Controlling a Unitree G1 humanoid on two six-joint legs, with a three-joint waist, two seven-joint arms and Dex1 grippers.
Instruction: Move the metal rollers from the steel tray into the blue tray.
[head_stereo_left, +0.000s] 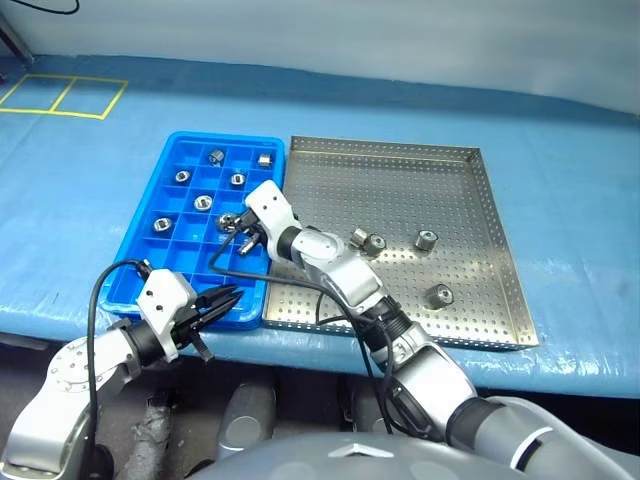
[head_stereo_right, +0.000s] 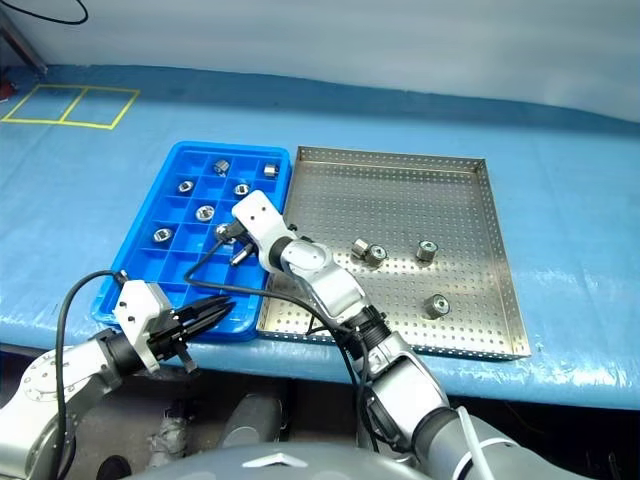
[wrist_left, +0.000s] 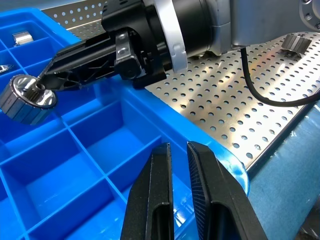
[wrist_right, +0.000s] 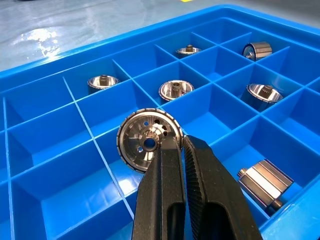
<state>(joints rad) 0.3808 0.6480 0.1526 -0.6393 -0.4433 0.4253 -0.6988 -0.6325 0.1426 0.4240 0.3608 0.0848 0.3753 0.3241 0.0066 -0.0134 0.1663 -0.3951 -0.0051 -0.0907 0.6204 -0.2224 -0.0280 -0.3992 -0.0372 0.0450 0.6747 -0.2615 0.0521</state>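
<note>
Roller (wrist_right: 148, 140) clamped in right hand (wrist_right: 181, 142), hanging over an empty blue tray (head_stereo_left: 150, 215) cell, axis near level; left hand (head_stereo_left: 222, 300) together, idle.

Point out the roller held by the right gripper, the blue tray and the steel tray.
held roller (wrist_right: 145, 140): right wrist view, on its round face.
blue tray (head_stereo_left: 150, 205): left eye view, on its left rim.
steel tray (head_stereo_left: 400, 190): left eye view, on bare perforated floor.

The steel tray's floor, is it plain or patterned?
Patterned: the steel tray is silver, dotted with rows of small round holes, clearest in the left wrist view.
</note>
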